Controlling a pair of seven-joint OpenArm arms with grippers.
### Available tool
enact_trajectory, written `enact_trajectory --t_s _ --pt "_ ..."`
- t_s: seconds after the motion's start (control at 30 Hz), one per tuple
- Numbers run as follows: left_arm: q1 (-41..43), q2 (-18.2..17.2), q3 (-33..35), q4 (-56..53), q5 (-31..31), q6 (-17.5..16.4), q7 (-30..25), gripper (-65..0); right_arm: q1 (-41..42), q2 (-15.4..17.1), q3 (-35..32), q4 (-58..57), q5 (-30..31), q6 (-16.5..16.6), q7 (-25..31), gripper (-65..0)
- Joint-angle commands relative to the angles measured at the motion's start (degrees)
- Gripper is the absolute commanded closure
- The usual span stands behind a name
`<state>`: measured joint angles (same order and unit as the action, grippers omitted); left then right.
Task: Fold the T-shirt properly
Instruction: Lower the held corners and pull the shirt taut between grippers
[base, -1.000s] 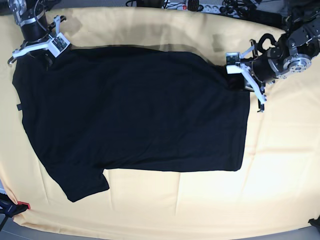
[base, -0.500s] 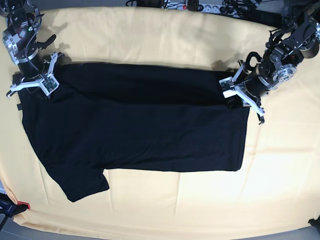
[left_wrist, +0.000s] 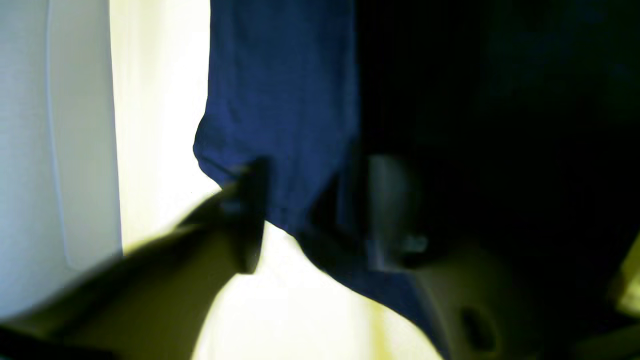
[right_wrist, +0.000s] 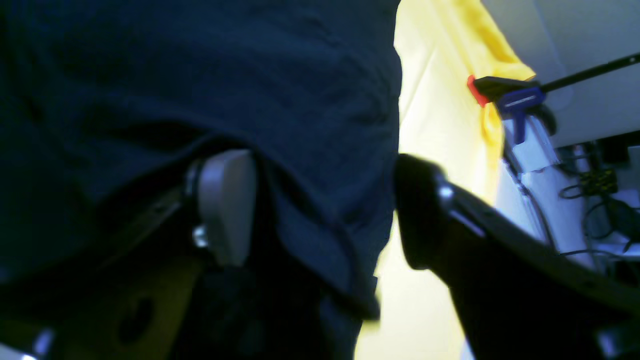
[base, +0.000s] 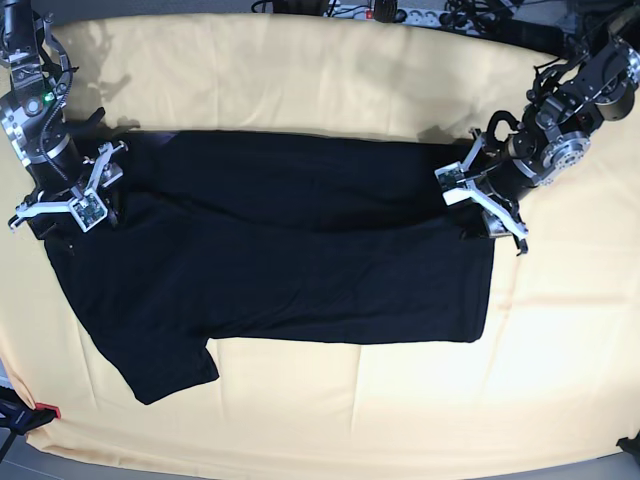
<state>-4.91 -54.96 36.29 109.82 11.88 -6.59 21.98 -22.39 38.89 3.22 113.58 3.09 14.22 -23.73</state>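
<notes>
The black T-shirt (base: 280, 260) lies plain side up on the pale yellow cloth (base: 300, 70), its far edge folded over toward the front. One sleeve sticks out at the front left. My left gripper (base: 480, 205) has let go of the shirt's far right corner. In the left wrist view (left_wrist: 315, 220) dark cloth (left_wrist: 285, 100) passes between its fingers. My right gripper (base: 75, 200) has let go of the far left corner. In the right wrist view (right_wrist: 320, 220) the shirt's hem (right_wrist: 200, 75) hangs between its fingers. The printed side is hidden.
The yellow cloth covers the whole table. A red and black clamp (base: 40, 412) grips its front left corner and also shows in the right wrist view (right_wrist: 505, 92). Cables and a power strip (base: 400, 12) lie beyond the far edge.
Both grippers have moved toward the front, carrying the shirt's far edge with them. The folded-over band along the far side has grown wider.
</notes>
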Motion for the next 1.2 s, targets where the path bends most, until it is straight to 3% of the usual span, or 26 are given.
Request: enact_trajectory --t_s 0.0,0.13,0.23,0.33,0.43,0.5,0.63,0.83,1.17 --pt "-0.7 -1.27 -0.72 0.68 0.09 -0.57 0.5 -37.3 0.35 1.11 0.63 0.7 -0.11 -1.22 -0.39 -46.1" --pt "-0.68 -2.25 -0.72 0.94 0.04 -5.97 2.54 -37.3 0.31 1.16 0.63 1.36 -0.94 -1.46 -4.81 -46.1" --pt "-0.66 -3.39 -0.72 2.05 -3.5 -10.43 4.42 -37.3 0.04 1.14 0.63 3.37 0.04 3.43 -11.15 -46.1" --pt "-0.5 -4.48 -0.72 3.85 -8.35 -17.86 6.97 -37.3 -0.9 1.4 0.63 5.14 4.42 7.89 -17.33 -46.1" --pt "0.15 -5.81 -0.72 4.81 -12.92 -25.2 7.26 -37.3 -3.23 2.16 0.63 5.27 7.19 11.72 -18.71 -46.0" --pt "1.16 -6.19 -0.72 4.83 -12.85 -27.32 7.13 -37.3 -5.51 2.23 0.63 5.22 6.97 13.18 -18.78 -46.0" --pt "3.06 -6.14 -0.72 4.81 -11.72 -27.34 7.21 -37.3 -8.81 2.21 0.63 5.14 4.15 12.92 -16.11 -45.8" --pt "3.34 -6.16 -0.72 4.66 -7.43 -27.19 7.21 -37.3 -9.35 2.21 0.63 1.64 0.94 11.39 -11.43 -38.5" --pt "3.3 -6.14 -0.72 2.51 -1.33 -15.93 5.22 -37.3 -7.06 2.21 0.63 -7.69 0.96 11.21 -8.33 -38.5"
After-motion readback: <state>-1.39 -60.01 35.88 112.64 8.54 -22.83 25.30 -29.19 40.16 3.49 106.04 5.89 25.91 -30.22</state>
